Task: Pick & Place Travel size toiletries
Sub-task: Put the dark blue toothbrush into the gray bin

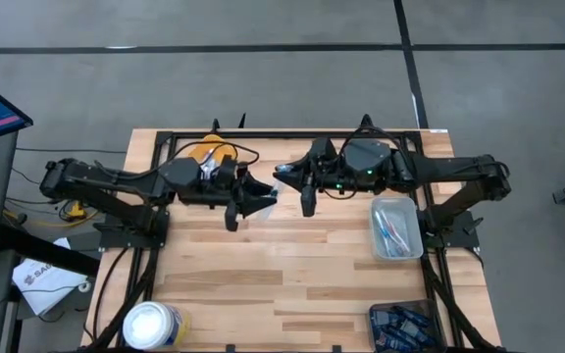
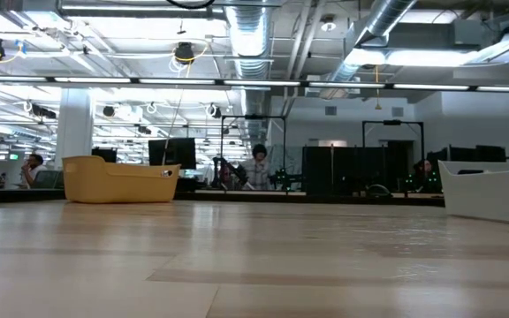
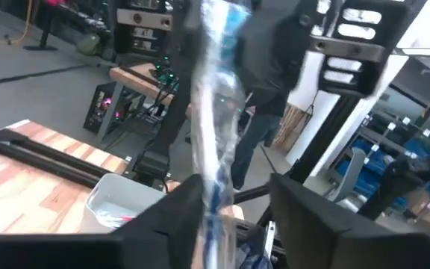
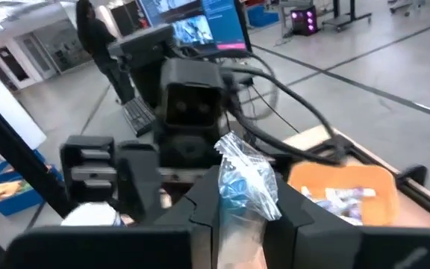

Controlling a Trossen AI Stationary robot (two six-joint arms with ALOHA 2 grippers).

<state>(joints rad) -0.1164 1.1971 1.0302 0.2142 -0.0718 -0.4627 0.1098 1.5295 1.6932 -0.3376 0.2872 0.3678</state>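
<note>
Clear-wrapped toiletry packet [image 4: 246, 183] passes mid-air, right gripper [image 4: 234, 213] pinching, left gripper [image 3: 237, 196] spread (clear bin likely next).

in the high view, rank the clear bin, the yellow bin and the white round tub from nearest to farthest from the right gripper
From the right gripper, at table centre near the far edge:
1. Yellow bin, to its left, under the left arm.
2. Clear bin, on the right side; clearly farther than the yellow bin.
3. White round tub, near-left corner, clearly farthest.
</note>
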